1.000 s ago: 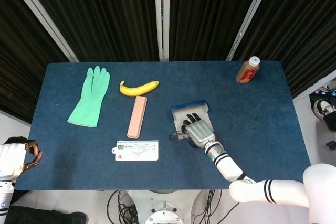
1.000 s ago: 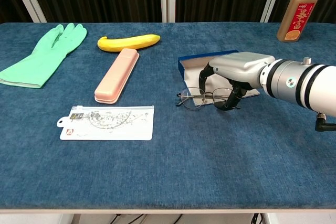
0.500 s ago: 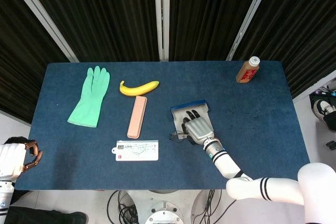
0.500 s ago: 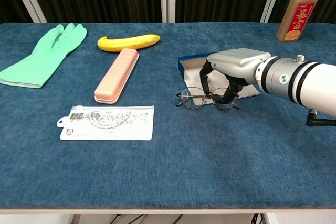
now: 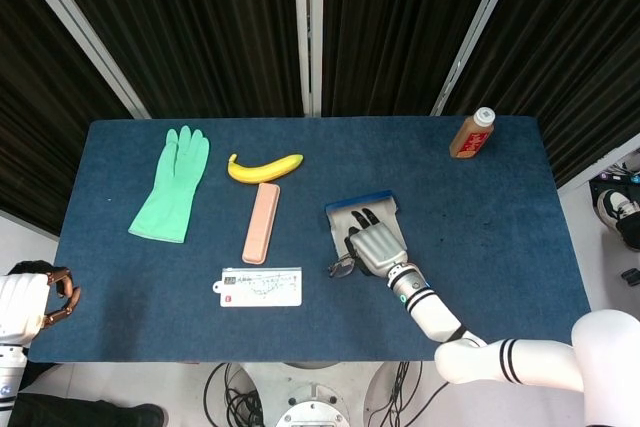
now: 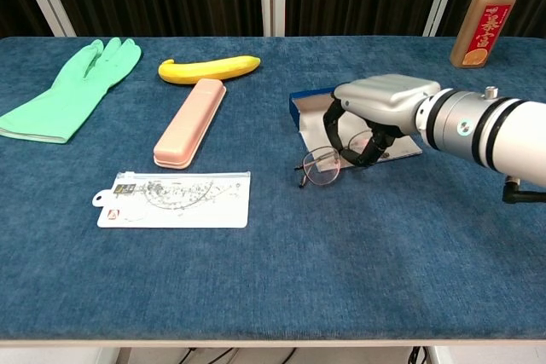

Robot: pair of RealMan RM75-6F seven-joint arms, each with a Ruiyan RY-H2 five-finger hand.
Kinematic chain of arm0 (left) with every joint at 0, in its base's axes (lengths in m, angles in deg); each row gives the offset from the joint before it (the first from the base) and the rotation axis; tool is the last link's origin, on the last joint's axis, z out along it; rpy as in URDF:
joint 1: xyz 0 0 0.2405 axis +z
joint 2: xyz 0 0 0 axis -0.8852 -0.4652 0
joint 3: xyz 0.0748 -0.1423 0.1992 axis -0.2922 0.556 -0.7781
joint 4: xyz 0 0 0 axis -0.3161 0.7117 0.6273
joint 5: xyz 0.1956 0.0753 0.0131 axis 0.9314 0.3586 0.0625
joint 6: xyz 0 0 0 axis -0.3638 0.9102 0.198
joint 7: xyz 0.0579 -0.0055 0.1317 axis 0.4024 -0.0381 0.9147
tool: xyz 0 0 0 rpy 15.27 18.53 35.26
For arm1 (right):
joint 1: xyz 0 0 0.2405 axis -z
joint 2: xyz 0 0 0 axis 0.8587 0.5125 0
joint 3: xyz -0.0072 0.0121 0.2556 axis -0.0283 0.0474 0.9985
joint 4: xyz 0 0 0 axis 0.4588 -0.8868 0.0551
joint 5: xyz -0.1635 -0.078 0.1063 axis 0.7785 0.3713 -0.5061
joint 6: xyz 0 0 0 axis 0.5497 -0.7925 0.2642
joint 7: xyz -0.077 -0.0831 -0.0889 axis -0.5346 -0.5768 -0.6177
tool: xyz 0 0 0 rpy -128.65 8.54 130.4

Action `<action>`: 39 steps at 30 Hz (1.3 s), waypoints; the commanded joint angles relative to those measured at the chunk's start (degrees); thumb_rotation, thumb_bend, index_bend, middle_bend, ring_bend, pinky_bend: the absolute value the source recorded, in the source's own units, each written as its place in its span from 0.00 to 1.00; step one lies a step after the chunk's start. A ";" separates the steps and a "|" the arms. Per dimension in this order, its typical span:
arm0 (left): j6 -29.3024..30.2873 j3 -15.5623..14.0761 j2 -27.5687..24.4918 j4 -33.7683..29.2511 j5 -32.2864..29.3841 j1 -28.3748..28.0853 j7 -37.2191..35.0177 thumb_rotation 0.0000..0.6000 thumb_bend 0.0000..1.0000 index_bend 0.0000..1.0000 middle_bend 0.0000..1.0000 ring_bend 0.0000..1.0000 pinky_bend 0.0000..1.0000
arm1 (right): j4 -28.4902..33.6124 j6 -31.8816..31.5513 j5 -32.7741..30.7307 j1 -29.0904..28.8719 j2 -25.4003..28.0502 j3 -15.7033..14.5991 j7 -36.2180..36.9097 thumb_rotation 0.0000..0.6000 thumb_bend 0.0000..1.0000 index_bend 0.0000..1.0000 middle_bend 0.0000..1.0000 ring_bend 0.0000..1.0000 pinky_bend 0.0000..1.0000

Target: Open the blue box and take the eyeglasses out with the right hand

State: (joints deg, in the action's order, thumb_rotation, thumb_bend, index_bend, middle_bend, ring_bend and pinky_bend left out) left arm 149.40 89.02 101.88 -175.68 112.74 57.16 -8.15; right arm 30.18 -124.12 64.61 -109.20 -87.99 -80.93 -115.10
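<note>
The blue counter (image 6: 256,279) carries a green glove (image 6: 72,87) far left and the open blue box (image 6: 311,104) right of centre. The right hand (image 6: 380,108) arches over the box's near edge, its fingers (image 6: 334,130) curled onto the eyeglasses (image 6: 322,165), tilted just in front. The left hand (image 5: 30,302), fingers curled on nothing, hangs off the near-left corner.

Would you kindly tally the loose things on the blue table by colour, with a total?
Green: 1, rubber glove
Yellow: 1, banana
Pink: 1, long case
White: 1, flat zip pouch
Blue: 1, open box
Brown: 1, capped bottle
Dark thin-rimmed: 1, eyeglasses, in the right hand
Total: 7
</note>
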 commanded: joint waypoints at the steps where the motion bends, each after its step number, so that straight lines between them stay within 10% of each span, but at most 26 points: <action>1: -0.01 0.01 0.03 0.00 -0.02 -0.02 0.13 1.00 0.37 0.66 0.66 0.43 0.37 | 4.30 0.16 4.43 0.02 3.92 -0.79 0.62 1.00 0.48 0.65 0.33 0.00 0.00; 17: 0.00 0.03 0.01 -0.04 -0.07 0.00 0.09 1.00 0.37 0.66 0.66 0.43 0.37 | 3.91 10.21 10.71 -6.84 0.11 -1.41 1.75 1.00 0.47 0.60 0.30 0.00 0.00; 25: -0.07 -0.01 -0.11 -0.03 -0.02 -0.01 -0.29 1.00 0.37 0.66 0.66 0.43 0.37 | 4.16 8.83 10.28 -7.76 -0.81 -2.44 -1.26 1.00 0.37 0.10 0.18 0.00 0.00; 39: 0.08 0.00 0.02 0.04 0.09 0.00 -0.13 1.00 0.37 0.66 0.66 0.43 0.37 | 14.30 -17.74 16.26 8.42 14.42 -7.48 -0.67 1.00 0.37 0.01 0.13 0.00 0.00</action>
State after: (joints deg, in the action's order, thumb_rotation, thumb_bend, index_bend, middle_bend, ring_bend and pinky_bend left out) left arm 149.47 89.01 101.89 -175.63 112.83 57.16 -8.28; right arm 41.87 -135.29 77.77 -106.16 -77.91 -86.23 -116.79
